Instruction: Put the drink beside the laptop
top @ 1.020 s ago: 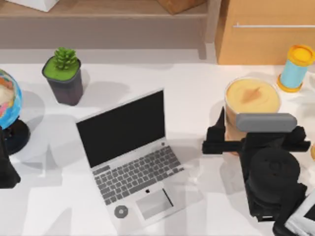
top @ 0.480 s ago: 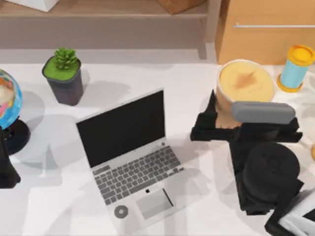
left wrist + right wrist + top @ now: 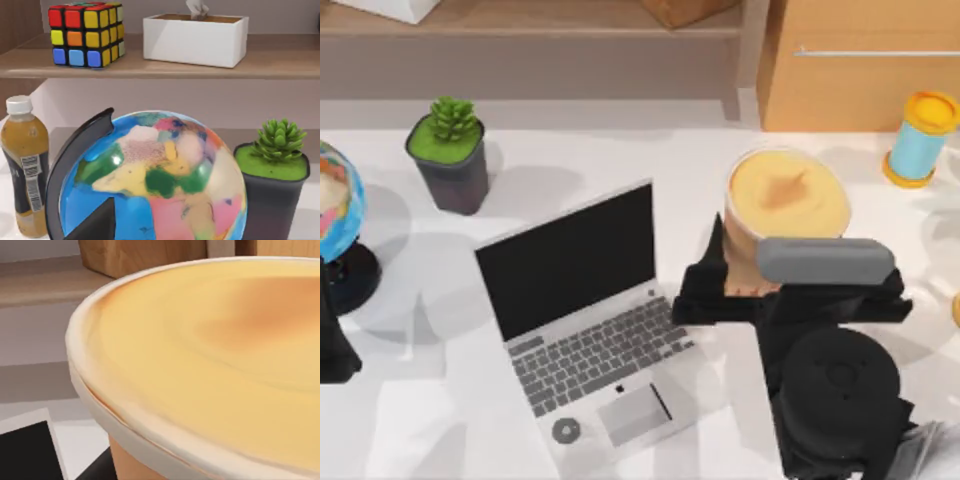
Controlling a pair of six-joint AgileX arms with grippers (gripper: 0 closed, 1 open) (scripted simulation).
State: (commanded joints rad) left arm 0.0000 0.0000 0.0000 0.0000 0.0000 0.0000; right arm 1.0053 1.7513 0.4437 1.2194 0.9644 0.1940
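The drink [image 3: 785,195], a large tapered cup with a creamy yellow-orange top, is just right of the laptop's screen. My right gripper [image 3: 770,275] is shut on the cup's side, one dark finger showing on the cup's left. In the right wrist view the drink's top [image 3: 210,350] is very close, with a black corner of the laptop [image 3: 22,452] below it. The laptop [image 3: 585,320] lies open at the table's middle, black screen up and grey keyboard toward the front. My left arm [image 3: 330,340] is parked at the table's left edge.
A potted succulent [image 3: 450,150] stands at the back left and a globe [image 3: 335,215] at the far left. At the back right are a blue cylinder with yellow ends [image 3: 920,140] and a wooden cabinet [image 3: 860,70]. A bottle [image 3: 25,165] stands beside the globe.
My right gripper has carried the drink leftward, from near the blue cylinder toward the laptop's right side. The left arm has not moved.
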